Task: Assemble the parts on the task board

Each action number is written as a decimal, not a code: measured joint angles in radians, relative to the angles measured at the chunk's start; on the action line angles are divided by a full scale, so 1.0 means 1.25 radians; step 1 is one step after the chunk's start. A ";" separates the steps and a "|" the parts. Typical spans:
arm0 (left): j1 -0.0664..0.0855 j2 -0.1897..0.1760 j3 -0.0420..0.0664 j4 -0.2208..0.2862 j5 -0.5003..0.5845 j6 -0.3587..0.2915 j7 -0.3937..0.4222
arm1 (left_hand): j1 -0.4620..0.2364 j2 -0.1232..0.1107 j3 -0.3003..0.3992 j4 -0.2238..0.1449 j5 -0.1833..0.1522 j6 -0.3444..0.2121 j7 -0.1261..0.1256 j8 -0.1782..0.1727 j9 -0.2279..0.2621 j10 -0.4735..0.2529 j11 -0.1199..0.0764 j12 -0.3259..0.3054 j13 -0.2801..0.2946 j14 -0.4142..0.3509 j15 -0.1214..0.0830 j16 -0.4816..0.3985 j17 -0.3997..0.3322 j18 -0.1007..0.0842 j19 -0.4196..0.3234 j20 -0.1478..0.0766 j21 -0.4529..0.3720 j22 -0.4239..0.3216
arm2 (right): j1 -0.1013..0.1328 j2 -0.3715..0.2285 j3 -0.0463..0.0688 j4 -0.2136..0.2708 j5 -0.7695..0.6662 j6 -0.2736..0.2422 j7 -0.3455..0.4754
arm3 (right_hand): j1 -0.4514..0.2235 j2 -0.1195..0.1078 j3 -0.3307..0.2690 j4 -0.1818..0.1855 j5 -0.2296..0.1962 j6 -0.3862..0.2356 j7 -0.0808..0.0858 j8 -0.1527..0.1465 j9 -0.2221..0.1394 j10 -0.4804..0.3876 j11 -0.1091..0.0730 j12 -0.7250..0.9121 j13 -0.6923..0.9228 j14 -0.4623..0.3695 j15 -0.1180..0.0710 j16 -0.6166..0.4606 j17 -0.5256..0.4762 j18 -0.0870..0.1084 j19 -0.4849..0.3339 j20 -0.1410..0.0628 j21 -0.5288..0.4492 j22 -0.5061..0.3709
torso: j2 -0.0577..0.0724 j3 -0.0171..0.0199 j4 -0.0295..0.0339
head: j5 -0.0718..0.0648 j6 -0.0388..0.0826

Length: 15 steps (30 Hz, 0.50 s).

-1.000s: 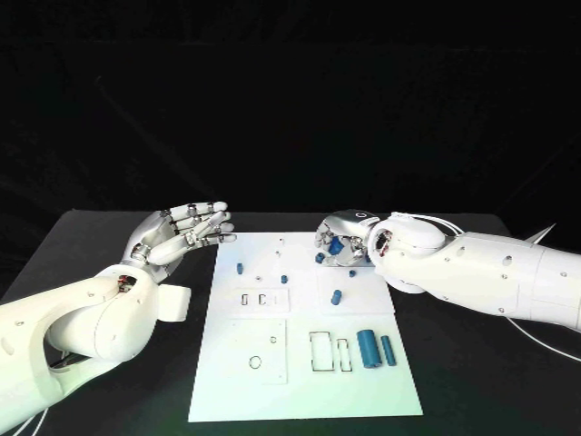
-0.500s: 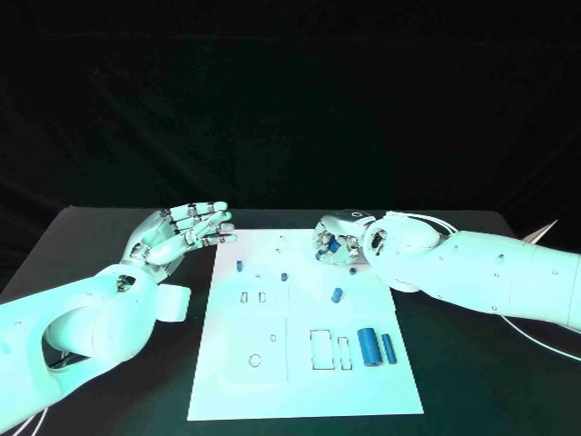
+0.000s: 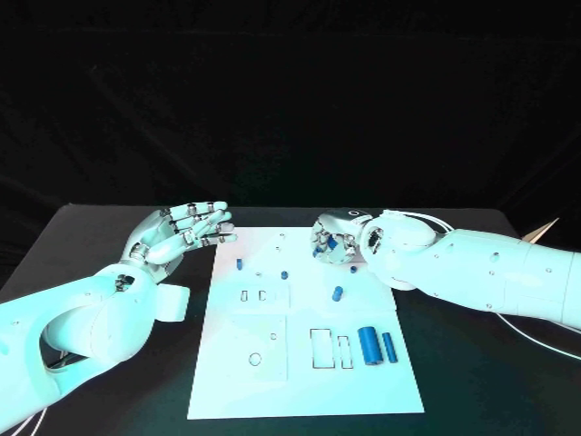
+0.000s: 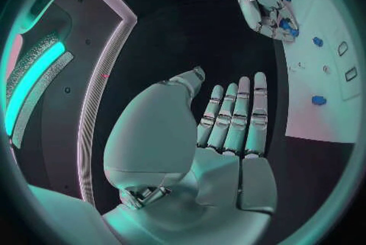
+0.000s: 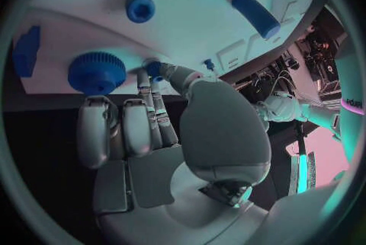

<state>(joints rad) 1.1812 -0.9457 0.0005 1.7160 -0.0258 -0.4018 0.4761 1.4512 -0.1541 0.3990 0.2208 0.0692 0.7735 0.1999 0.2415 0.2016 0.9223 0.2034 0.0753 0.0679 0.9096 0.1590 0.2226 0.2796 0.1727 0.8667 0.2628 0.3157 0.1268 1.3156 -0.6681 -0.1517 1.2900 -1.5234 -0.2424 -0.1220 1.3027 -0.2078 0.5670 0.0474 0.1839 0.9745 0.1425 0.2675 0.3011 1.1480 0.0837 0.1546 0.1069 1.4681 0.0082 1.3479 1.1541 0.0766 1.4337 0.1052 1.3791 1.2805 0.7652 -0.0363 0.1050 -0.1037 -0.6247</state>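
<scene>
Assembly reads as early from my station: right hand [image 3: 339, 243] pinches a small blue part [image 5: 155, 68] over the task board [image 3: 304, 381], left hand [image 3: 180, 232] spread empty beside it, two blue cylinders [image 3: 376, 347] unplaced.

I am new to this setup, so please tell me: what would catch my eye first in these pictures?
First the right hand, over the far right part of the white board, pinching a small blue part between thumb and finger. Next the left hand, raised open beside the board's far left corner, holding nothing. Two blue cylinders lie on the board's near right side.
</scene>
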 measured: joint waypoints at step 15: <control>0.000 -0.002 0.000 -0.011 0.001 0.002 -0.003 | 0.000 0.000 0.006 -0.006 0.000 0.000 0.000 0.004 0.000 0.000 0.000 0.000 0.000 0.000 0.000 0.000 0.003 -0.001 0.009 -0.003 0.007 0.002 | -0.001 -0.019 0.001 0.041 0.000 -0.097 -0.001 | 0.002 0.015 0.033 -0.025 -0.004 0.047 -0.018 0.061 0.045 0.054 -0.011 0.007 0.027 -0.002 -0.020 0.020 0.015 -0.013 0.023 -0.013 0.038 0.022 | 0.003 -0.0020 0.0012 | 0.003 0.006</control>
<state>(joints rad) 1.1814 -0.9487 0.0008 1.7017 -0.0249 -0.3991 0.4721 1.4512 -0.1541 0.4061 0.2136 0.0693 0.7735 0.1999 0.2465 0.2017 0.9223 0.2035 0.0753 0.0678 0.9096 0.1590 0.2226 0.2830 0.1711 0.8774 0.2593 0.3241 0.1296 1.3140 -0.6917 -0.1500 1.3416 -1.5239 -0.3636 -0.1232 1.3056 -0.1888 0.6087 0.0164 0.1786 1.0339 0.1197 0.3443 0.3579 1.2151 0.0694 0.1636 0.1405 1.4653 -0.0171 1.3731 1.1730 0.0604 1.4629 0.0894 1.4261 1.3081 0.7684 -0.0388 0.1064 -0.0998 -0.6176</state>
